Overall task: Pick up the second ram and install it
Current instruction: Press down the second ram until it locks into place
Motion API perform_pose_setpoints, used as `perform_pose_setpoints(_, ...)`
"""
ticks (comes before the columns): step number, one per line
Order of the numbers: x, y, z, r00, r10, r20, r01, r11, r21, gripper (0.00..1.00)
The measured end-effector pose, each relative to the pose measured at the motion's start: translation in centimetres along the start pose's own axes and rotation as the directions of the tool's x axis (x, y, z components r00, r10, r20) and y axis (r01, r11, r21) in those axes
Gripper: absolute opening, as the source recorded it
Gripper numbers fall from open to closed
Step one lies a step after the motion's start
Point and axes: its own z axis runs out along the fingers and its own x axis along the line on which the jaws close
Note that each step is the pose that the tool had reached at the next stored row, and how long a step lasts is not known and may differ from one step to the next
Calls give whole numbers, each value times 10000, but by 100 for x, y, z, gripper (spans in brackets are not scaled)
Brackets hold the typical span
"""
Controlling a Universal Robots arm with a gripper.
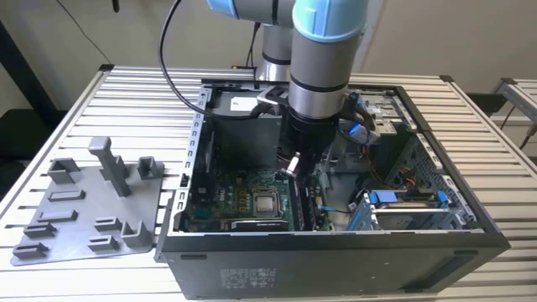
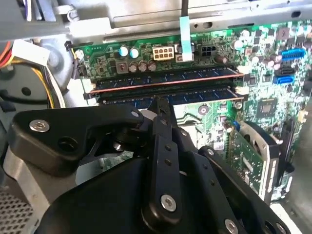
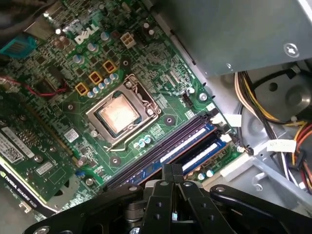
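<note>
One claw (image 2: pixel 163 105), two memory sticks (image 2: pixel 165 80) seated just ahead of it, one processor socket (image 3: pixel 122 113), one computer case (image 1: pixel 336 242)

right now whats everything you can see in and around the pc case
computer case: one, black, open, on the slatted table.
slatted table: one, pale metal, under everything.
fixture plate: one, grey with upright posts, beside the case at the exterior view's left.
motherboard: one, green, on the case floor.
processor socket: one, silver frame, mid-board.
ram sticks: two, dark, lying side by side in adjacent slots, in both wrist views.
drive cage: one, metal with blue tabs, at the exterior view's right.
arm: one, silver and light blue, reaching down into the case.
gripper: one, black, fingers together just over the ram slots.
</note>
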Motion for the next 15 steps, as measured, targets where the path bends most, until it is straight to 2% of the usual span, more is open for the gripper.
perform_pose_setpoints(3, 1, 2, 1, 9987, -514, 28, 514, 9987, -10, 11)
perform_pose_setpoints(6, 2, 2, 3, 9945, -1050, 56, 1050, 9945, -19, 11)
perform_pose_setpoints(11, 3, 3, 12, 9835, -1806, 59, 1807, 9835, -106, 11)
perform_pose_setpoints(15, 3, 4, 23, 9714, -2375, 63, 2376, 9712, -182, 11)
